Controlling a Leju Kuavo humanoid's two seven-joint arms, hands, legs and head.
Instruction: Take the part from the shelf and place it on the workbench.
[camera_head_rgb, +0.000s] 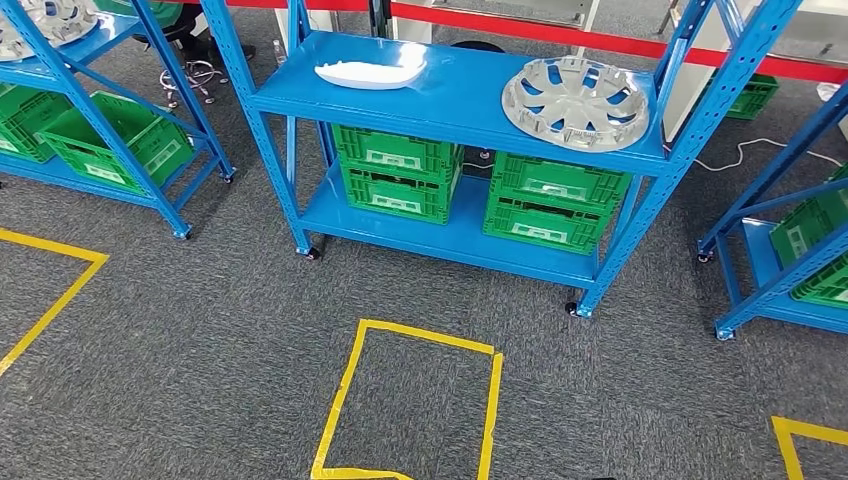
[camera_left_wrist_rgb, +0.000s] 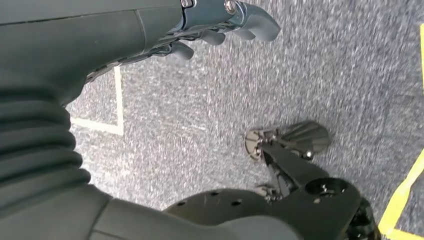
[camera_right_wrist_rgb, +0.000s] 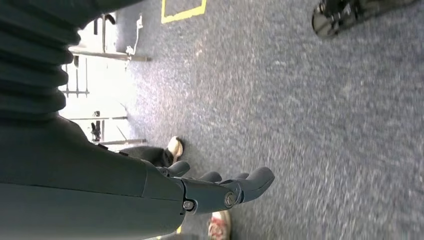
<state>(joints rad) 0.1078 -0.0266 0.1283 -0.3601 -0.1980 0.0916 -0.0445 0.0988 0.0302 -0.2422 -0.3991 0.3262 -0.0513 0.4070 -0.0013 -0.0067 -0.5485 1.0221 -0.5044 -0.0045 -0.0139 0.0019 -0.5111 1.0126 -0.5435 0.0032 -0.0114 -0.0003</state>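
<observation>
Blue perforated-steel shelf (camera_head_rgb: 455, 95) on casters, speckled grey carpet (camera_head_rgb: 200, 350), yellow tape outlines. Top deck: one white smooth curved part (camera_head_rgb: 370, 70) at left, one silver spoked hubcap (camera_head_rgb: 575, 100) at right, well apart. Lower deck: four green ribbed crates (camera_head_rgb: 480, 185) in two stacks. Left hand (camera_left_wrist_rgb: 220, 25) and right hand (camera_right_wrist_rgb: 220, 187) hang above carpet, fingers loosely spread, holding nothing

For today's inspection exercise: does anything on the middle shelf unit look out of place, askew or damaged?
Nothing stands out. The white part and silver wheel cover lie flat on the top shelf; the green crates sit squarely stacked below.
</observation>
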